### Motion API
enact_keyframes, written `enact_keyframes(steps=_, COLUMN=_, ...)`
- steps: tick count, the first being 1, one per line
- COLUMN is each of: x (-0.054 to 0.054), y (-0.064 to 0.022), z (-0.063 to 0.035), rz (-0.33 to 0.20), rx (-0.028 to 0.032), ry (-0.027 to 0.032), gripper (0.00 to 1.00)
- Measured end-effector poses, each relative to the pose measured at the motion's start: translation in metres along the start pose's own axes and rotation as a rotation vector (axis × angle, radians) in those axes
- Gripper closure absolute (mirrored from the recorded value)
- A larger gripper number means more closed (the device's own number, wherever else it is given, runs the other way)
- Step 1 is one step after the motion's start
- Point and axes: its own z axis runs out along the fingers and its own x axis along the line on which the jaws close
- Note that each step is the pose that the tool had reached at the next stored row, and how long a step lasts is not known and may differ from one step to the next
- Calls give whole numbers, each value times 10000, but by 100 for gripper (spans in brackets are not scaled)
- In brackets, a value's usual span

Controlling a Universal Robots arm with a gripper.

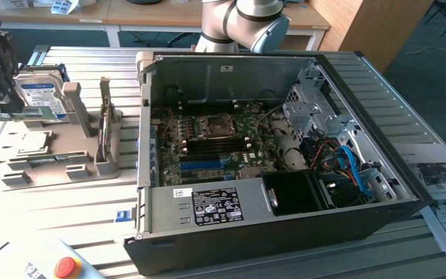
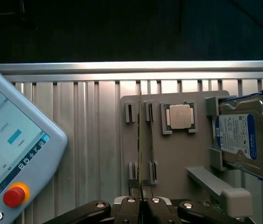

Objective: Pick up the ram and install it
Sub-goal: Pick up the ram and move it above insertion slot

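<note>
My gripper (image 1: 7, 106) hangs at the exterior view's far left, shut on the ram (image 1: 29, 113), a thin green stick held level just above the grey holder (image 1: 76, 154). In the wrist view the ram (image 2: 140, 140) shows edge-on as a thin line running out from between my fingertips (image 2: 143, 205), over the holder's empty slot blocks (image 2: 130, 112). The open computer case (image 1: 285, 232) lies to the exterior view's right, with its motherboard (image 1: 223, 145) and dark memory slots (image 1: 207, 148) facing up.
On the holder sit a hard drive (image 2: 243, 135) with a blue-and-white label and a square silver processor (image 2: 180, 116). A teach pendant with a red stop button (image 2: 10, 196) lies on the ribbed table (image 2: 84, 140). Printed sheets (image 1: 440, 186) lie beside the case.
</note>
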Motion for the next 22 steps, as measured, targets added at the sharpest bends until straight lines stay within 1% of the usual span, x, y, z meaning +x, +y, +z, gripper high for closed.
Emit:
enact_keyframes(steps=13, x=-3, y=8, z=-237, rz=43, rx=-1, ry=-1, gripper=88)
enact_keyframes(steps=22, x=-4, y=11, z=-353, rz=69, rx=0, ry=-2, gripper=88)
